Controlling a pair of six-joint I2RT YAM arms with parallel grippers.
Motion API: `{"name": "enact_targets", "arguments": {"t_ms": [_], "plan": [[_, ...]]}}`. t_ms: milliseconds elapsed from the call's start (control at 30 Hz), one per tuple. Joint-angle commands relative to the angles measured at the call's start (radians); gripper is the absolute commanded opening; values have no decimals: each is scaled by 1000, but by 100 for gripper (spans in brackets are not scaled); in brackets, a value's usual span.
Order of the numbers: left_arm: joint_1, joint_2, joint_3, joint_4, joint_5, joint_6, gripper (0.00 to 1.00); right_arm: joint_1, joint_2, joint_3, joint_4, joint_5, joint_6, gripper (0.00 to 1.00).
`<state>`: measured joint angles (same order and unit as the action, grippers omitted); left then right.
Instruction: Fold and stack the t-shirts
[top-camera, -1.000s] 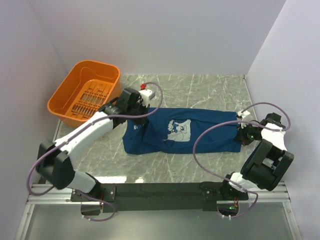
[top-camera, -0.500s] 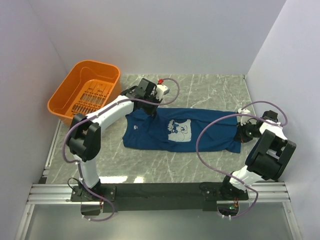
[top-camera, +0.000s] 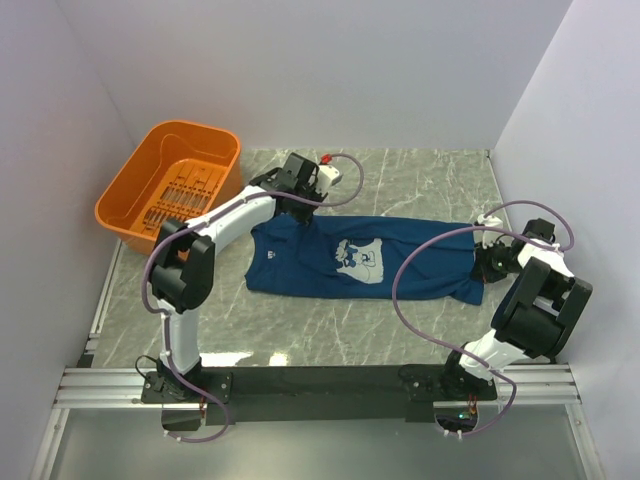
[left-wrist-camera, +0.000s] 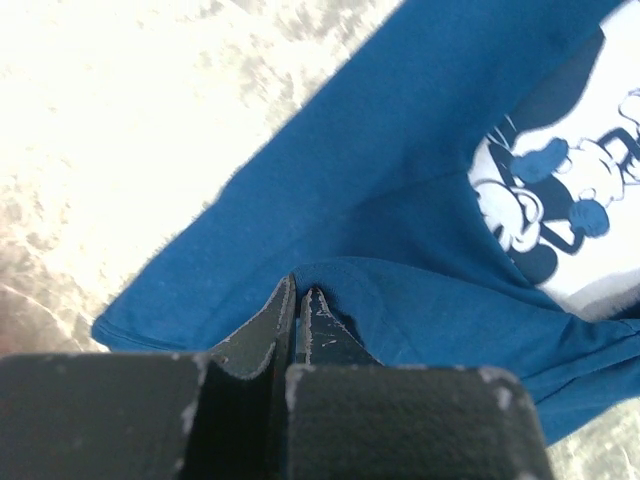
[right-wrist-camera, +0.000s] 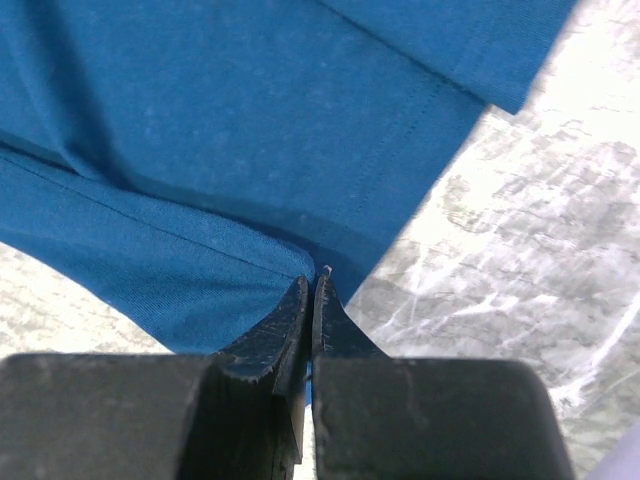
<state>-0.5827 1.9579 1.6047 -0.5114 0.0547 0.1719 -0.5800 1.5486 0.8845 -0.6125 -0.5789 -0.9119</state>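
T-shirt (top-camera: 420, 265): left gripper (left-wrist-camera: 300, 300) clamped tight on its 11 o'clock edge; right gripper (right-wrist-camera: 310, 290) clamped on its 3 o'clock hem.

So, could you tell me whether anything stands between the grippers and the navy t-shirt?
Nothing visible does: the left gripper is shut on a fold of the t-shirt at its left end, and the right gripper is shut on its right end. The orange basket sits apart, to the left.
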Motion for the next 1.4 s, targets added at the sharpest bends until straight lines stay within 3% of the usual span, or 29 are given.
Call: {"name": "enact_targets", "arguments": {"t_ms": [0,233,500,733,967,1367], "plan": [[20,28,66,50,-32,11,0,6,7,39,54,24,39,0],[41,157,133,20,-21,3,0,9,8,44,51,21,45,0],[46,205,135,34,-21,3,0,11,-15,51,-1,-68,27,0],[46,230,142,34,-26,8,0,12,1,83,3,-114,106,0],[52,243,138,39,-26,6,0,16,39,90,59,-16,182,0],[64,253,132,39,-16,8,0,0,79,131,-10,86,165,0]]}}
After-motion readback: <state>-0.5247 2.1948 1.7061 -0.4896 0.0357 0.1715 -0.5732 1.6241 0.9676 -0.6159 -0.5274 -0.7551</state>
